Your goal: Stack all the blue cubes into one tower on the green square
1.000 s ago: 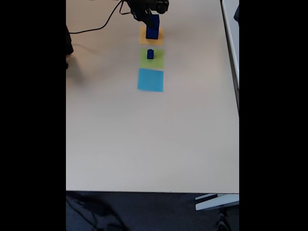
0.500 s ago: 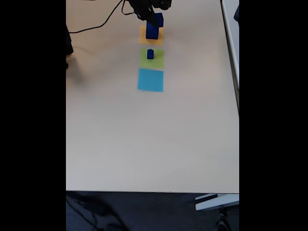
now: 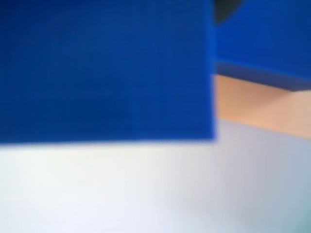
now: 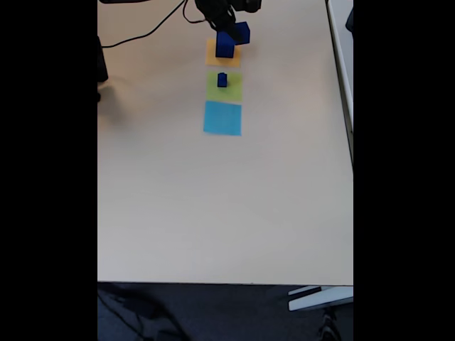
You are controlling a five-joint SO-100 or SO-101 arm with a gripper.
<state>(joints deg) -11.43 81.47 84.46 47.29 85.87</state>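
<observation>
In the fixed view, my gripper [image 4: 232,27] at the far end of the table is shut on a blue cube [image 4: 242,33], holding it just above and right of another blue cube [image 4: 225,47]. That one sits on the orange-yellow square [image 4: 212,58]. A small blue cube [image 4: 222,80] stands on the green square [image 4: 233,89]. In the wrist view, the held cube [image 3: 107,68] is a blurred blue face very close up. The other cube [image 3: 272,39] is behind it on the orange-yellow square [image 3: 257,107].
A light-blue paper square [image 4: 222,118] lies just in front of the green one. A black cable [image 4: 146,39] runs over the table's far left. The table edge [image 4: 348,142] is at the right and a wide bare tabletop [image 4: 227,213] lies in front.
The upper cube of the two-cube stack on the orange-yellow square has come off it, moving up and to the right in my gripper. The small cube has not moved.
</observation>
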